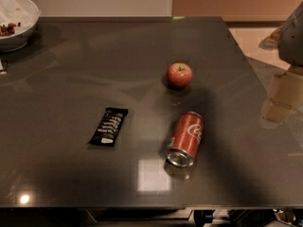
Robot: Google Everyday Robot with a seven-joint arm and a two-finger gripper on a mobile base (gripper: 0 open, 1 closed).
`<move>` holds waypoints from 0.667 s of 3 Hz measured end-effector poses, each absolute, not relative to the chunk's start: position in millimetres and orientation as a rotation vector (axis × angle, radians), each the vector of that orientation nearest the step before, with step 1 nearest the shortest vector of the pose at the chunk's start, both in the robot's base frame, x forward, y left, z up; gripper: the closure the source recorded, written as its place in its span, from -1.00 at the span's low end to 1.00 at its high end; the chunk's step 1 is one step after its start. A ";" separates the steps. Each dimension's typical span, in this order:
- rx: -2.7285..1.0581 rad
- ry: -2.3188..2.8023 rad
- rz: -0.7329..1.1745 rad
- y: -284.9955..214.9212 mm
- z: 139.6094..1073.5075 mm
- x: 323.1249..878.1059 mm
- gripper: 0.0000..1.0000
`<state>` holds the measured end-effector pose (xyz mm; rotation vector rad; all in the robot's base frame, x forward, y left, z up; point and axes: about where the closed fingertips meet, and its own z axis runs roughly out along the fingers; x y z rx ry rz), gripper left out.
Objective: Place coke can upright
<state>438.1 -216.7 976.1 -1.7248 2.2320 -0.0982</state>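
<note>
Your tool (280,98) hangs at the right edge of the worktop (71,79); it is open. The coke can (186,137) lies on its side, well left of the tool, its long axis running near-to-far and its silver end facing the camera.

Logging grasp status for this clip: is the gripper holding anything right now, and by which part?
Nothing is held. The gripper hangs over the right edge of the table, apart from the coke can, which lies on its side.
</note>
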 end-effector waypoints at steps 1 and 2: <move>-1.732 2.224 -0.104 -215.4 977.5 440.0 -1.00; -1.855 2.121 -0.070 -196.1 976.1 450.5 -1.00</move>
